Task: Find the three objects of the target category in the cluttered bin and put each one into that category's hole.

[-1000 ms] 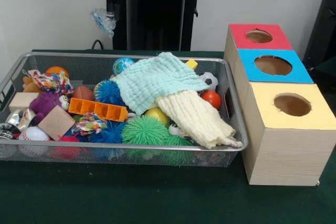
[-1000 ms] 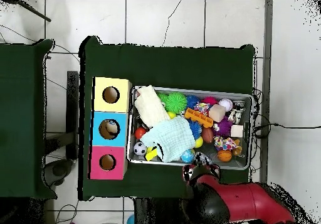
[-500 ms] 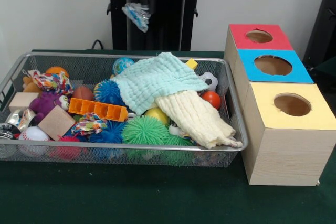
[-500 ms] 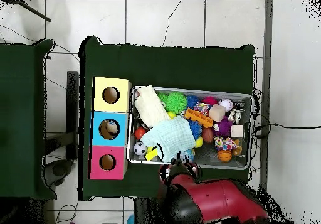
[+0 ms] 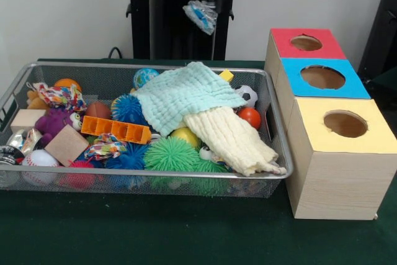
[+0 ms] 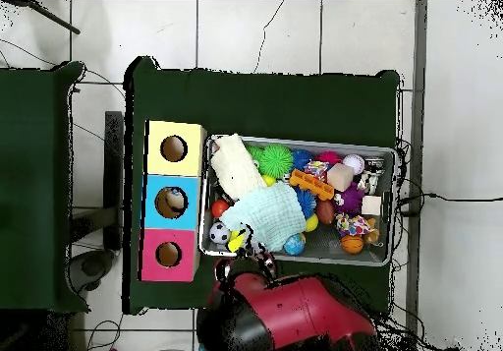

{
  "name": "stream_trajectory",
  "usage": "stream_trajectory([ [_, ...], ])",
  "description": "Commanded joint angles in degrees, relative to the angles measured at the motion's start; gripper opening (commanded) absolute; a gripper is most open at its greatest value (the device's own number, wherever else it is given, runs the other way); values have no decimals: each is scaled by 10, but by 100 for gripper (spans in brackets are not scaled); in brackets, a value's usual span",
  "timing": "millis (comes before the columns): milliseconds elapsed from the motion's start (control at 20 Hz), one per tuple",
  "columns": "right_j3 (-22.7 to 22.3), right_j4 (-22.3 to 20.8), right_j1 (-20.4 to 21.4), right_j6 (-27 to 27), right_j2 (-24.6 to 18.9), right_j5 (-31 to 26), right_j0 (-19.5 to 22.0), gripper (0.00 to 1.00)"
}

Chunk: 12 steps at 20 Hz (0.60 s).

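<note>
Front view: gripper, closed on a crumpled blue-and-clear wrapper, hangs above the bin's far rim; blue-topped hole lies toward picture-right and nearer.

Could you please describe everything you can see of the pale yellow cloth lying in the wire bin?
The pale yellow cloth looks like soft, crinkled fabric, bunched into a long loose roll. It lies slantwise at the end of the bin nearest the boxes. Its upper end is tucked under the mint green cloth; its lower end rests against the bin's front rim. It lies over a green spiky ball and beside a red ball.
</note>
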<state>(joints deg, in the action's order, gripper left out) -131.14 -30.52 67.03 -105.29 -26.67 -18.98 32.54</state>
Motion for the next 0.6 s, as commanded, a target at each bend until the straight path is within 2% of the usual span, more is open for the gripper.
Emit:
stream_trajectory([
  [50,-21,25,-2,-86,39,-39,-44,0],
  [300,-20,39,-5,-108,62,-32,-82,0],
  [600,-3,46,-28,-140,109,-14,-147,0],
])
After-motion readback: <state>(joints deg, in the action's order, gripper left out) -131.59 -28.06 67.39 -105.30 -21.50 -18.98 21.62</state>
